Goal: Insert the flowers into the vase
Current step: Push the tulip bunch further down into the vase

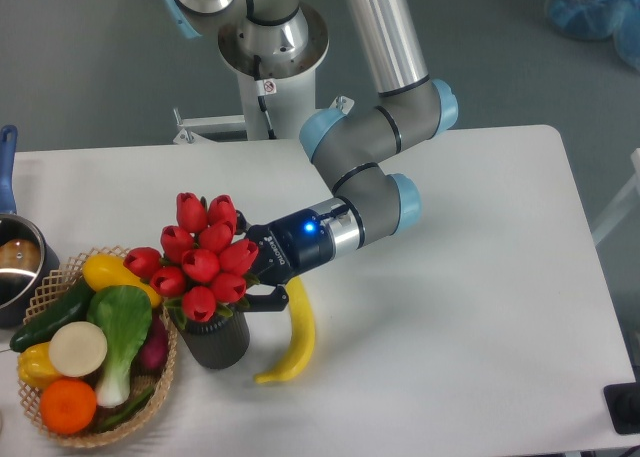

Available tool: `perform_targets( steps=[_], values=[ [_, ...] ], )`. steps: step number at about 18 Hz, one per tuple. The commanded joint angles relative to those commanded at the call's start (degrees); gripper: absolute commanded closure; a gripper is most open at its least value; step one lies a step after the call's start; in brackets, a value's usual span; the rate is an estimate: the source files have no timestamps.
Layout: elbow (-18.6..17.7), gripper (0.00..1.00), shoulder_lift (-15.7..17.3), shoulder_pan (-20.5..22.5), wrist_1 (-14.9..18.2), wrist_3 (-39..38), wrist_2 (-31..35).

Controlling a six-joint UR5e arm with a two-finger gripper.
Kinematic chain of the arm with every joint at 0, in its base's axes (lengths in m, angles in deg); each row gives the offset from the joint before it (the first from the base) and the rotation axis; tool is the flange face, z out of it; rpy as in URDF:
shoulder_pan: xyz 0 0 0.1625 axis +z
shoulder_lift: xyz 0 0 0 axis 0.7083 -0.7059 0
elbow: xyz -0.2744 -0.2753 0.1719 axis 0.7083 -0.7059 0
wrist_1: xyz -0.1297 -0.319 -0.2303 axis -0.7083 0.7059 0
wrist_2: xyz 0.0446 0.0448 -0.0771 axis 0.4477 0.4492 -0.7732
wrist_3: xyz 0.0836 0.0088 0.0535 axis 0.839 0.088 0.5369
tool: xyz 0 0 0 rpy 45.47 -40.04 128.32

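A UR5e arm's hand reaches in from three o'clock to the bunch of red artificial tulips, which sits over the mouth of the dark ribbed vase at the lower left of the white desk. The blooms hide the fingertips; the fingers appear closed about the stems just below the heads, though the camera does not settle how tightly. The stems look to be down inside the vase, with leaves spilling over its rim.

The step in hand reads as the final seating and release. Done well, it means keeping the stems upright over the centre of the mouth, pressing down gently until the bunch rests on its own, then opening the fingers and drawing back toward three o'clock without dragging the blooms or tipping the vase.

A yellow banana lies just beside the vase at three o'clock; a wicker basket of vegetables touches or nearly touches it at nine o'clock, leaving little room.

White lettering on the hand's black body reads ROBOTIQ. A small label on the arm's base column is illegible.
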State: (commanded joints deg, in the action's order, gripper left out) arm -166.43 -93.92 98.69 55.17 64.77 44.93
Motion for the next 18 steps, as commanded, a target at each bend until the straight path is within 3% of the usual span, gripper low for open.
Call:
perform_targets(
  steps=[18],
  values=[
    [-0.8, 0.39, -0.5, 0.0, -0.2, 2.6, 0.0]
  ],
)
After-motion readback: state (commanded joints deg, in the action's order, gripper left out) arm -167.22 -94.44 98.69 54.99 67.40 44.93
